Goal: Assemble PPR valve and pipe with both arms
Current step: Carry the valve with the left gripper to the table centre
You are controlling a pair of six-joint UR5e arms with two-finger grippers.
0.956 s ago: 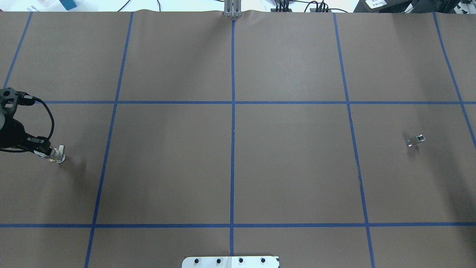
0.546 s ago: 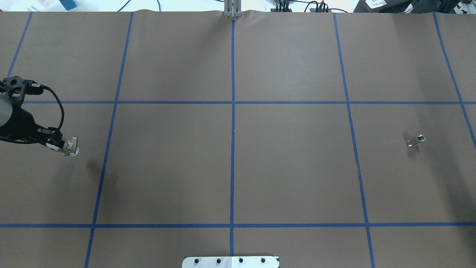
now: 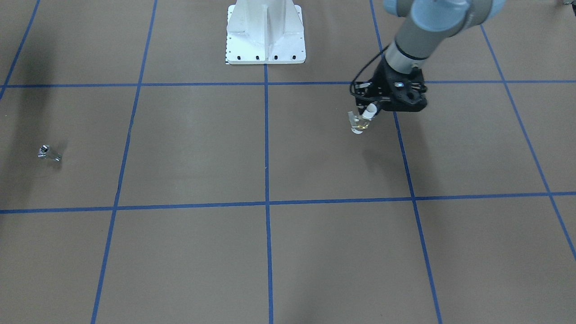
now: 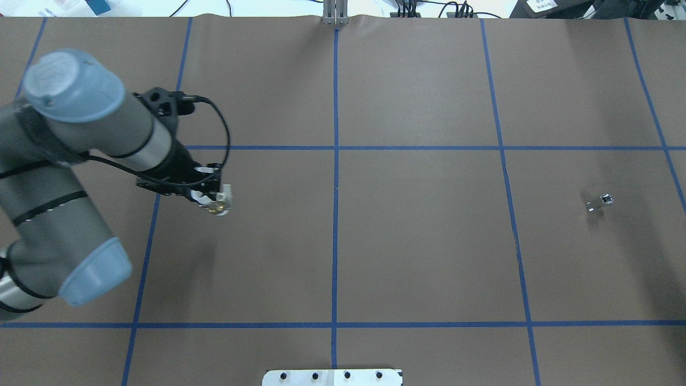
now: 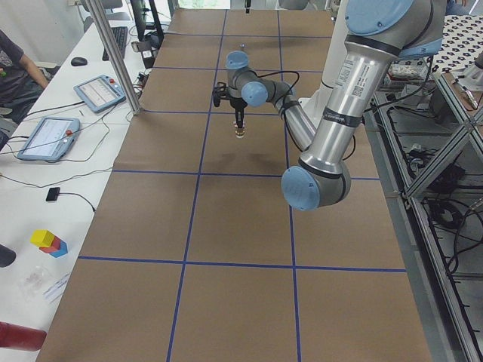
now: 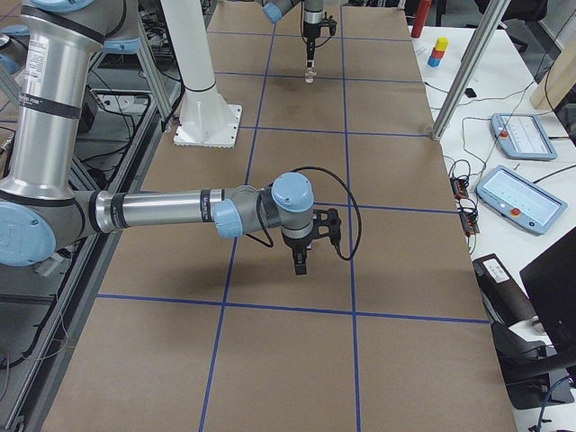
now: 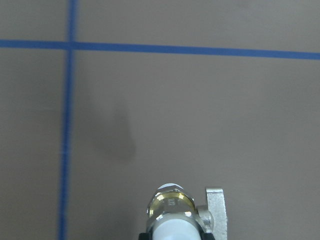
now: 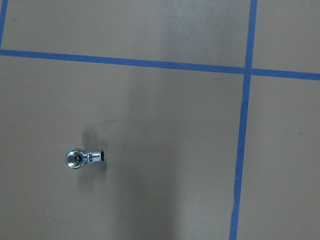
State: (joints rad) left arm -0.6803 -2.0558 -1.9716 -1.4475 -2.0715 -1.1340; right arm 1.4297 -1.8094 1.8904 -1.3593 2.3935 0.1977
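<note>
Valve (image 4: 222, 201) held by left gripper (image 4: 210, 197), clamped on white tube end, brass end down, clear of table (image 4: 418, 241), shadow apart from it. Spot: left half, just right of left blue line (image 4: 146, 257). Left arm (image 4: 64, 161) elbow bent, forearm reaching right, wrist pointing down. Pipe (image 4: 599, 202) lay on its side, far right, untouched. Right arm (image 6: 171, 211) stretched low, level; right gripper (image 6: 300, 264) pointing down, its opening could not be told.
</note>
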